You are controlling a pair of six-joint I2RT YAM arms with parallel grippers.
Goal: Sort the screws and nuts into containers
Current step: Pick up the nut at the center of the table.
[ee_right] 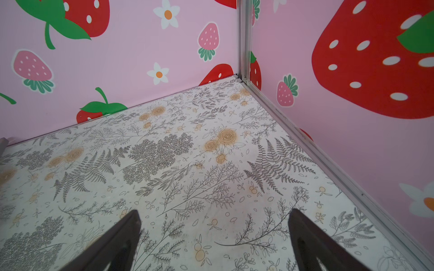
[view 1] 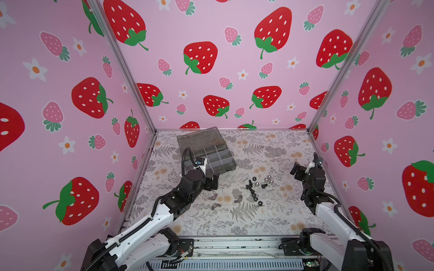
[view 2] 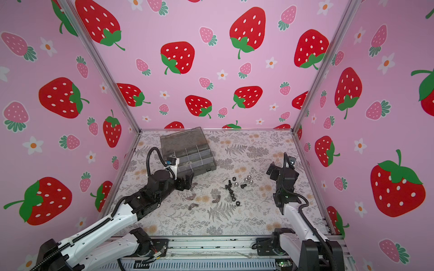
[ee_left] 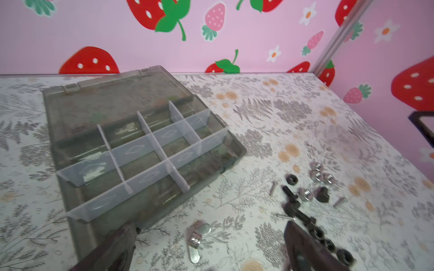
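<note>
The only marks to be made out are diamond outlines pressed into the pale dividers [ee_left: 138,149] of the smoky-grey organiser box [view 1: 231,164], which sits at about 11 o'clock on the floral desk [view 1: 258,218] with its lid [view 1: 199,138] swung back toward 12 o'clock. Those dividers split the box into small rectangular containers [ee_left: 141,164]; through the tinted plastic their contents cannot be told. The screws [view 1: 249,186], short black bolts, lie loose on the desk just toward 3 o'clock of its centre, mixed with the nuts [view 1: 254,197]: black hex rings trailing toward 6 o'clock and shiny domed ones at the cluster's 1 o'clock side. Grey wing nuts [view 1: 213,207] are scattered near 7 o'clock. The left end effector [view 1: 212,184] hangs at the box's 6 o'clock edge, jaws spread wide and empty, a wing nut [ee_left: 197,237] on the desk between them. The right end effector [view 1: 296,170], also spread wide and empty, is out at 3 o'clock, well apart from the hardware.
</note>
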